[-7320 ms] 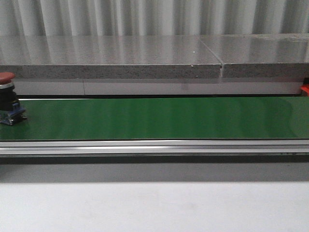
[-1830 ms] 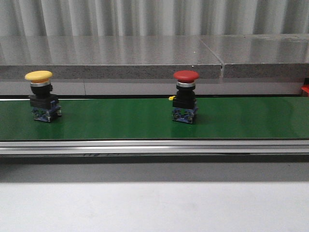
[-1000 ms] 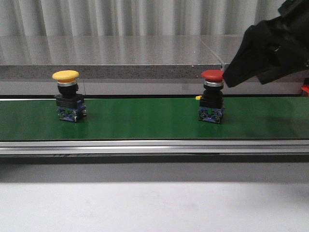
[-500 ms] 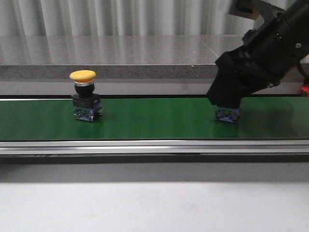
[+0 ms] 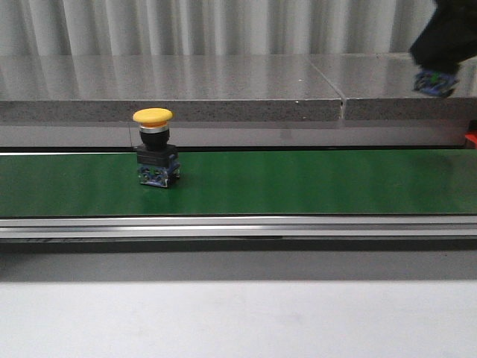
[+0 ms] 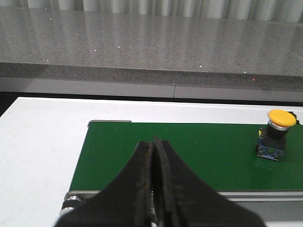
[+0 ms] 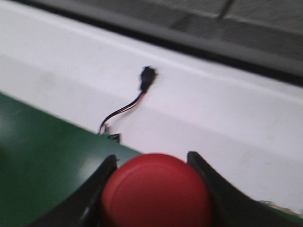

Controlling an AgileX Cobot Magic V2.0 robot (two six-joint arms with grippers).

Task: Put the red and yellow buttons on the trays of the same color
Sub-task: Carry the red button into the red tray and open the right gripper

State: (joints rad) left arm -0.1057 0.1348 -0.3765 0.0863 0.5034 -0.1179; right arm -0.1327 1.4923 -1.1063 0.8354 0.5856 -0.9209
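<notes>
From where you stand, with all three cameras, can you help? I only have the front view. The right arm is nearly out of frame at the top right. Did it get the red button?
Observer: Yes. In the right wrist view the red button sits between the right gripper fingers, lifted off the green belt.
Operator: And the left gripper? I don't see it at all.
Observer: The left gripper is shut and empty, above the near end of the belt.
Operator: Is the yellow button near it?
Observer: No. The yellow button stands upright further along the belt, apart from the fingers.
</notes>
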